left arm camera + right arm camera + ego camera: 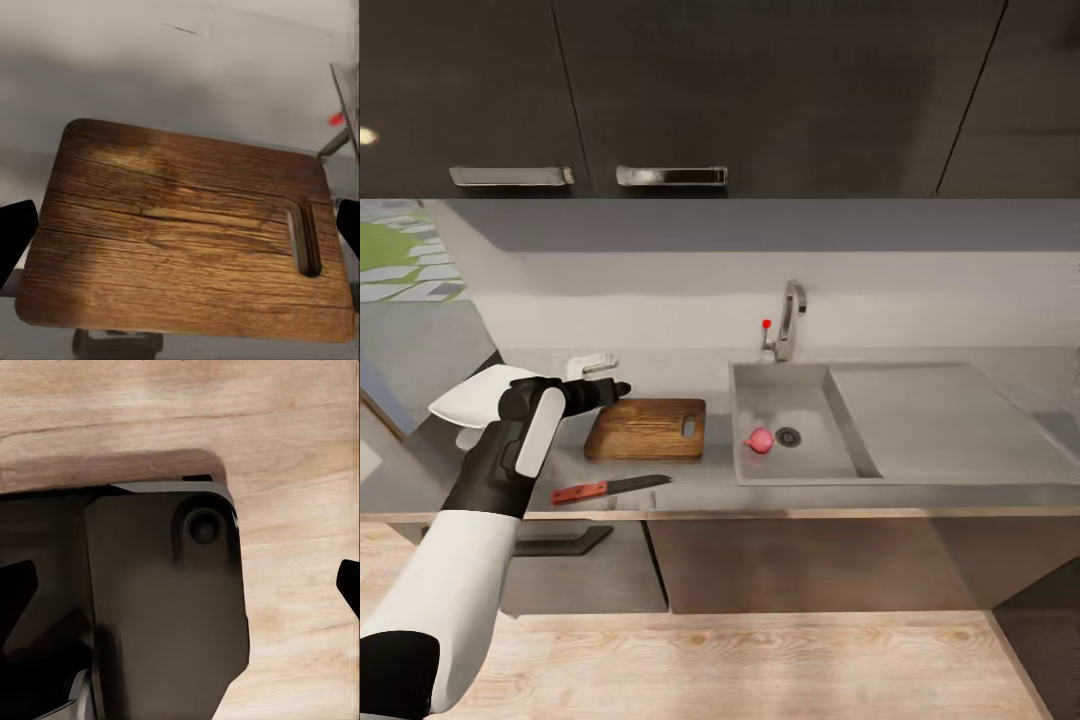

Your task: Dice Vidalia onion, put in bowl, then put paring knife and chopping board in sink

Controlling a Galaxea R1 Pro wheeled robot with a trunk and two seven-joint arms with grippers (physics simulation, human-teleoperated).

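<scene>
1. While the onion point(759, 440) lies in the sink point(840, 470) beside the drain, no step of the task looks done: dicing, filling the bowl and sinking the tools all remain.
2. On the surface point(960, 495), the board point(647, 428) lies left of the sink, the knife point(610, 488) in front of it near the edge.
3. Raised over the surface left of the board, the left end effector point(622, 388) holds nothing; its wrist view shows dark fingertips point(16, 236) wide apart, flanking the board point(180, 240) and its slot.
4. From the right wrist view come wooden floor point(300, 427) and a dark robot part point(150, 607); right end effector's tips point(349, 579) sit apart, empty.
</scene>
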